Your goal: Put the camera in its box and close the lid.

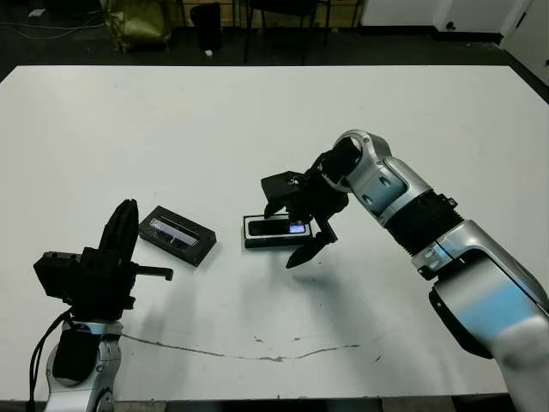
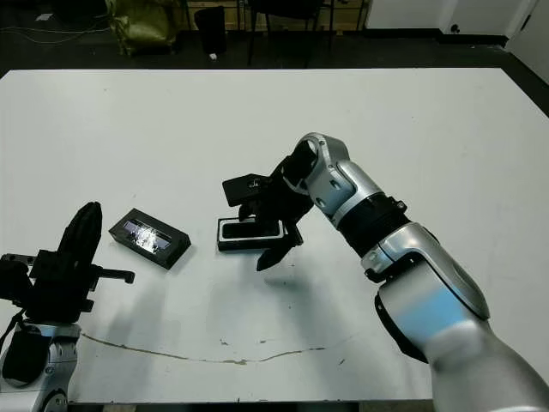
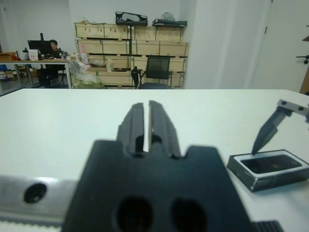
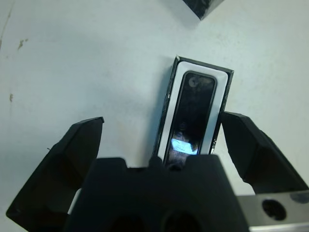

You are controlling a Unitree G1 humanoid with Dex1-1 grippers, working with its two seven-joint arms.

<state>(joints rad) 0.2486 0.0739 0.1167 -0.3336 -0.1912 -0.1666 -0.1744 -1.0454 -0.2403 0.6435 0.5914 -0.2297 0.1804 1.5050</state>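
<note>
- Right end effector (image 1: 300, 232) hangs just over the box (image 1: 257, 232), fingers spread wide, holding nothing.
- Inside the box, the camera (image 4: 190, 113) lies flat on the white lining.
- Off to the box's left lies the lid (image 1: 177, 235), on the counter (image 1: 257, 112), not touching the box.
- Left of the lid, the left end effector (image 1: 122, 233) has its fingers pressed together and empty.
- Lifting away, a finger (image 4: 256, 150) could bump the box and slide it, because one finger is right by its edge.
- The lid could also go on crooked if it comes down tilted.
- Black fingers cover the box's near end, so I cannot tell if the camera sits all the way down there.
</note>
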